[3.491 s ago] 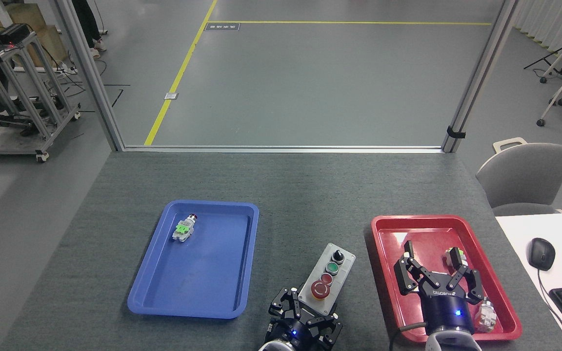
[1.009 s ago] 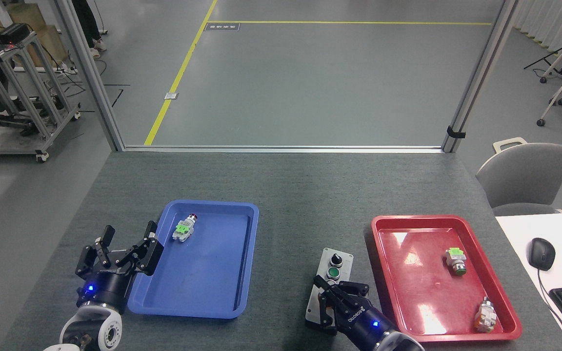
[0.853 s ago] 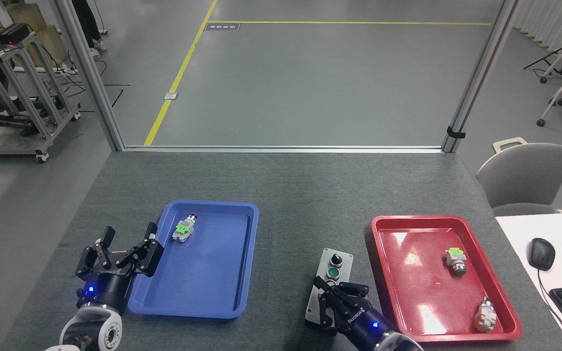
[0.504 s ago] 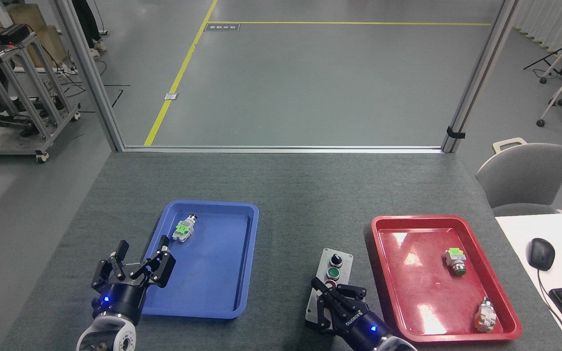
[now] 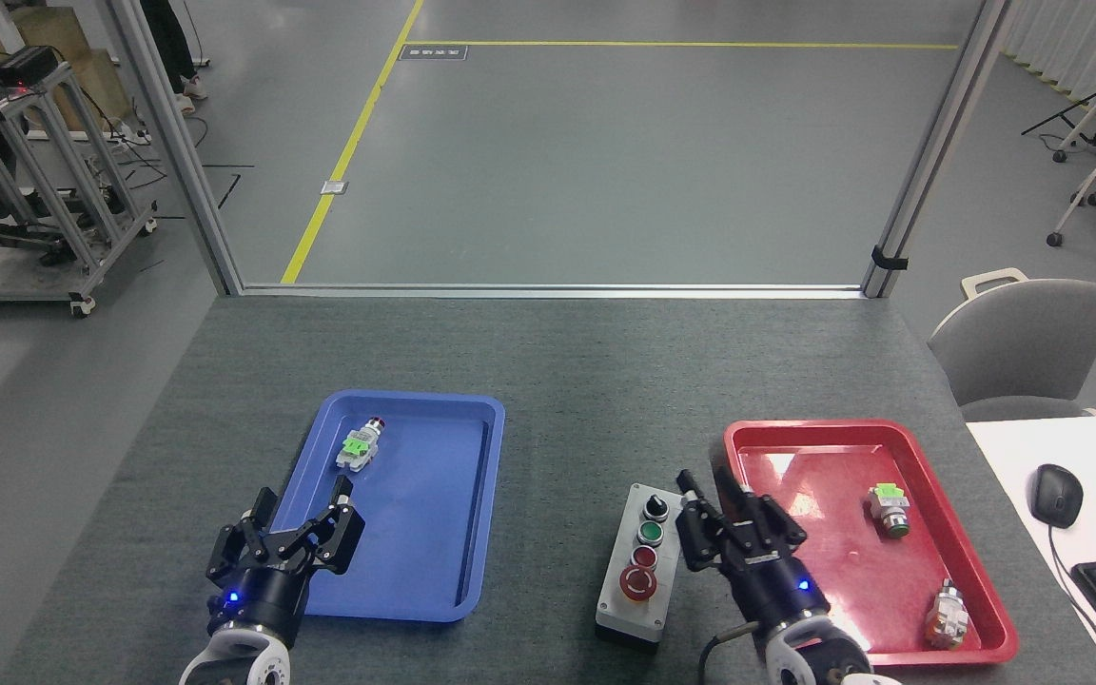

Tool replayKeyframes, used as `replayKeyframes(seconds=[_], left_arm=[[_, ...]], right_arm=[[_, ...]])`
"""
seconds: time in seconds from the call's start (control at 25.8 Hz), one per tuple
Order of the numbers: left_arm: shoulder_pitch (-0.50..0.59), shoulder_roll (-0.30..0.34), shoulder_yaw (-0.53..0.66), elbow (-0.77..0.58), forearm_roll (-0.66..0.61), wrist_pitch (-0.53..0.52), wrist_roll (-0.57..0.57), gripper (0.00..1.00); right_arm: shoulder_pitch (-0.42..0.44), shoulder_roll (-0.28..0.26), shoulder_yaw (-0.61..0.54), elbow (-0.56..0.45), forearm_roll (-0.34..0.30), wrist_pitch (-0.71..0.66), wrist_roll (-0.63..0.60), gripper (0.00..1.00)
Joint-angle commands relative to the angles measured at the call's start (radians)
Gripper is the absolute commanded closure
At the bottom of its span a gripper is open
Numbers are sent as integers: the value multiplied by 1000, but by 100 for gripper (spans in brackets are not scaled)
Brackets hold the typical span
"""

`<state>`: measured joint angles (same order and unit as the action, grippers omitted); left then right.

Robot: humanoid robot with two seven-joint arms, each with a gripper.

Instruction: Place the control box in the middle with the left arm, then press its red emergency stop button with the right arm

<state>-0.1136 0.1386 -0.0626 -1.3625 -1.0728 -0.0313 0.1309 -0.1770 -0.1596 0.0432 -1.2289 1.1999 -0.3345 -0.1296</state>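
Grey felt tabletop is filling most of the view, with a glass partition and a yellow-lined floor sitting beyond it at 12 o'clock.

Nearest me, the left gripper is hanging over the near left corner of the blue tray, fingers spread apart and holding nothing. At about 5 o'clock from table centre, the right gripper is hovering over the gap between the box and the red tray. Its fingers are spread fully open, though they look close together from this angle, and they aren't gripping anything.

That box is lying on the felt between the two trays, just beside the red one, long axis running near to far. All its controls are showing: big red button nearest, then small red, green and black knob farthest. The right gripper is sitting at the box's 3 o'clock side, not touching the buttons.

Further out, one loose push-button part is lying in the blue tray's far left corner, and two more are resting in the red tray. A chair and a mouse are sitting off at 3 o'clock.
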Motion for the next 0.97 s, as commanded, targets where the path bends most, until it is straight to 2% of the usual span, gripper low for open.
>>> replayKeyframes(seconds=[0.0,0.16,0.23,0.35,0.5,0.93], left_arm=[[0,0,1,0,1,1,0,1],[0,0,0,0,1,1,0,1],[0,0,0,0,1,1,0,1],[0,-2,0,0,1,1,0,1],[0,0,0,0,1,1,0,1],[0,0,1,0,1,1,0,1]], right_arm=[[-22,0,-138,-9,-11,52,2,0],[-13,8,-158,-26,-8,287,1,0],[10,11,-149,-43,13,379,1,0],[50,23,-132,-60,86,357,2,0],[60,22,-131,-83,95,315,2,0],[59,17,-131,-81,98,318,1,0]])
